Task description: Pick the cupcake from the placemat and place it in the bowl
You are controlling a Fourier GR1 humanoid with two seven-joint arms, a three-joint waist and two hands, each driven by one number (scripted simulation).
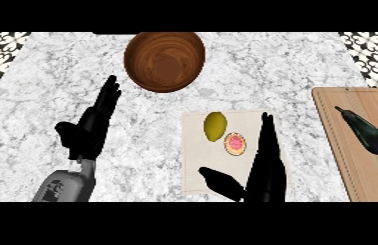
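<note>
Just now my right robot hand (pixel 264 161) hangs open and empty, fingers straight, just right of the pink-topped, orange-rimmed cupcake (pixel 235 144) on the placemat (pixel 196 156).

Bowl (pixel 164 61) at the counter's (pixel 295 69) far middle. Nearer, a placemat (pixel 196 161) holds a cupcake (pixel 235 144), a fruit (pixel 215 125) just behind and left of it, the right hand (pixel 266 161) just to its right. The left hand (pixel 90 130) lies left of the placemat. A board (pixel 347 164) at right carries a vegetable (pixel 362 131).
</note>
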